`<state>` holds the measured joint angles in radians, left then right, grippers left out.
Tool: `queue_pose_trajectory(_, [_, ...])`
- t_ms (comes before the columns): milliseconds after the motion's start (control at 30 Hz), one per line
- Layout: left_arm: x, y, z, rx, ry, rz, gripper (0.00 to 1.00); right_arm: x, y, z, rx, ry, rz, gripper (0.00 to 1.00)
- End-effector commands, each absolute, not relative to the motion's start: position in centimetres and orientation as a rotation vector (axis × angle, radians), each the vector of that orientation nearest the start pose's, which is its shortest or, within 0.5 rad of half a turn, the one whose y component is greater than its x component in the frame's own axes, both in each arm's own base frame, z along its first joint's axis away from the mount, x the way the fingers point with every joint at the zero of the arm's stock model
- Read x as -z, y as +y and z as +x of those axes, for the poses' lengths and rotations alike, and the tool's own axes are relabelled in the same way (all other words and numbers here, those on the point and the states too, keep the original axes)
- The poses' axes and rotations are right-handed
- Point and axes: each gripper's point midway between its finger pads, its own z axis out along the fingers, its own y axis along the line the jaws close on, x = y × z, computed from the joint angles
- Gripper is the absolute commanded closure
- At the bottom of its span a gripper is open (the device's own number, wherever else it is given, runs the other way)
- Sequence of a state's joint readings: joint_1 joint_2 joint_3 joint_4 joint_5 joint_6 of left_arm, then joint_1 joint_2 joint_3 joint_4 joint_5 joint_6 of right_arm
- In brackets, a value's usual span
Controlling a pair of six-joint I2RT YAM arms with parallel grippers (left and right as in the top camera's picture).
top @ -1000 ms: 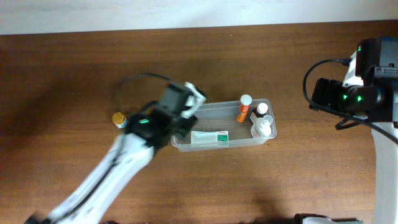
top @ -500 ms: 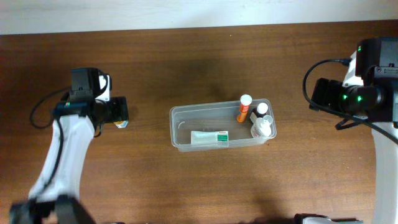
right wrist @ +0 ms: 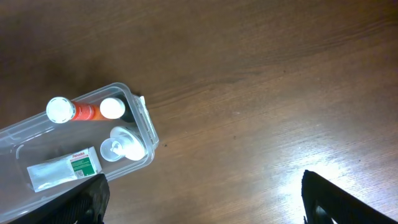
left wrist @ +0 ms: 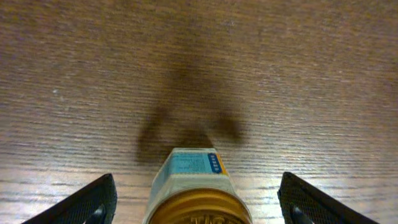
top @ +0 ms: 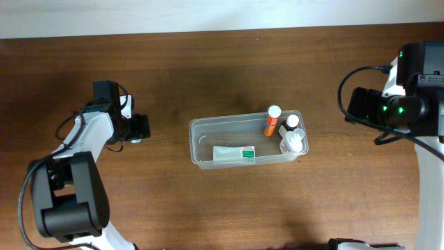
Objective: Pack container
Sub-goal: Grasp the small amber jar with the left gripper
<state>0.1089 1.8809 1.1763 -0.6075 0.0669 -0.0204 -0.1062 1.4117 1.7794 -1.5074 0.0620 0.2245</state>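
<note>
The container (top: 208,136) is a clear shallow tub at the table's middle. It holds an orange bottle (top: 271,121), a dark bottle with a white cap (top: 292,122), a white bottle (top: 293,143) and a green-and-white tube box (top: 234,153). It also shows in the right wrist view (right wrist: 144,124). My left gripper (top: 139,129) is left of the tub. In the left wrist view it (left wrist: 196,200) is open, its fingers well apart on either side of a small gold-lidded jar (left wrist: 189,165) standing on the table. My right gripper (right wrist: 202,200) is open and empty, high above the table right of the tub.
The brown wooden table (top: 222,69) runs to a pale wall strip at the back. The right arm's body (top: 402,104) hangs over the right edge. The left arm (top: 76,187) lies along the left front.
My left arm has swung from over the container's left end to the far left. It now straddles the gold-lidded jar. The right arm has not moved.
</note>
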Motion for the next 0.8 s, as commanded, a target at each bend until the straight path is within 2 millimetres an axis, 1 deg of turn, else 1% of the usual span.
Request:
queue_pose_trajectory(0, [-0.3, 2.8, 38.6, 0.110, 2.902, -0.180, 0.18, -29.3, -4.2, 28.6, 0.046, 2.673, 0.462, 0.10])
queue_pose_trajectory(33, [-0.2, 2.8, 38.6, 0.110, 2.903, -0.180, 0.18, -29.3, -4.2, 28.6, 0.046, 2.673, 0.462, 0.10])
queue_pose_trajectory(133, [-0.2, 2.9, 38.6, 0.105, 2.902, -0.182, 0.26, -29.3, -4.2, 28.6, 0.045, 2.673, 0.461, 0.10])
queue_pose_trajectory(200, [-0.2, 2.9, 38.6, 0.105, 2.902, -0.182, 0.36, -29.3, -4.2, 28.6, 0.046, 2.673, 0.462, 0.10])
queue_pose_trajectory(400, [-0.1, 2.9, 38.5, 0.105, 2.906, -0.182, 0.56, -29.3, -4.2, 28.5, 0.046, 2.676, 0.462, 0.10])
queue_pose_trajectory(467, [-0.2, 2.9, 38.5, 0.106, 2.906, -0.182, 0.66, -29.3, -4.2, 28.5, 0.046, 2.676, 0.462, 0.10])
queue_pose_trajectory(567, [-0.2, 2.9, 38.4, 0.107, 2.911, -0.182, 0.70, -29.3, -4.2, 28.5, 0.046, 2.677, 0.462, 0.10])
queue_pose_trajectory(633, [-0.7, 2.9, 38.4, 0.106, 2.902, -0.181, 0.71, -29.3, -4.2, 28.5, 0.046, 2.677, 0.462, 0.10])
queue_pose_trajectory(733, [-2.4, 2.6, 38.8, 0.103, 2.861, -0.166, 0.72, -29.3, -4.2, 28.5, 0.046, 2.677, 0.462, 0.10])
queue_pose_trajectory(767, [-3.6, 2.4, 39.0, 0.102, 2.833, -0.152, 0.72, -29.3, -4.2, 28.5, 0.046, 2.676, 0.462, 0.10])
